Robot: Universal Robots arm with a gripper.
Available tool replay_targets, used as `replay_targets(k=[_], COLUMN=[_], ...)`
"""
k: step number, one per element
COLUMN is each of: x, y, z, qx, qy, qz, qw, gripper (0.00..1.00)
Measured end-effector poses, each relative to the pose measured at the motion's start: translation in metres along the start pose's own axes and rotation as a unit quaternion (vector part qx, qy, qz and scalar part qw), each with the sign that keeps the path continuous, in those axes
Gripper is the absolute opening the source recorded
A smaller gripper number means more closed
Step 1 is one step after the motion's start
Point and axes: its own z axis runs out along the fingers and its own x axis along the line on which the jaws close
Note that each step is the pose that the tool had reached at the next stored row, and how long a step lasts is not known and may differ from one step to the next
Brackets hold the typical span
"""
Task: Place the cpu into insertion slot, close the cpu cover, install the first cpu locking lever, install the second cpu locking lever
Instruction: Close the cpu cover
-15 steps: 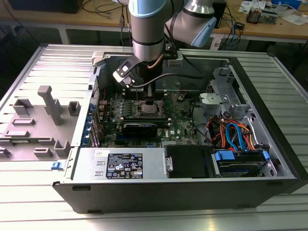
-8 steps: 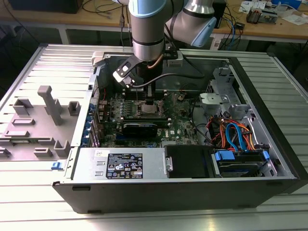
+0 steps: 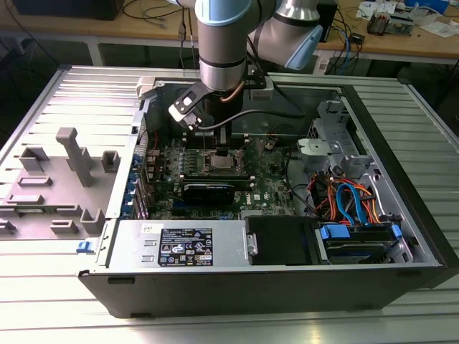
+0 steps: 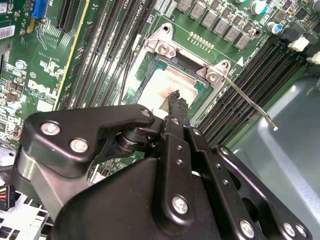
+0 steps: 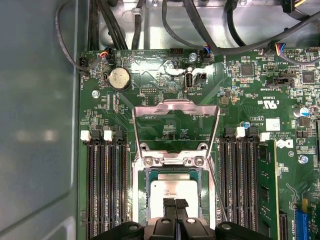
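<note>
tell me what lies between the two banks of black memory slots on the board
In the first wrist view the insertion slot lies there with the cpu in it; the cpu cover stands open.

— What print can you see around the chip?

— The biggest piece is the black-and-white rectangular label [image 3: 185, 247] on the grey metal power-supply box [image 3: 229, 240]. In the exterior view it sits well apart from the dull silver-grey square cpu [image 5: 172, 190], on the case's near side. Its lines are too small to tell.

— Anything nearer?

— You have faint dark print on the cpu's own top. White silkscreen marks [image 5: 270, 102] and a small white sticker [image 5: 272, 122] sit on the green motherboard [image 5: 235, 85], beyond the black memory slots [image 5: 232, 190] beside the cpu.
</note>
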Motion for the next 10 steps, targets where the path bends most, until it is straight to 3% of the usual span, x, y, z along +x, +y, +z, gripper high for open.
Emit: replay_targets(k=[4,10], x=[0.0000,0.0001], y=[0.0003,0.0014], z=[-0.0064,-0.0299], qx=[0.0000,0.0000], qy=[0.0007,0.0008], qz=[0.000,0.000], qw=[1.00000,1.00000], gripper=[0.11,0.11])
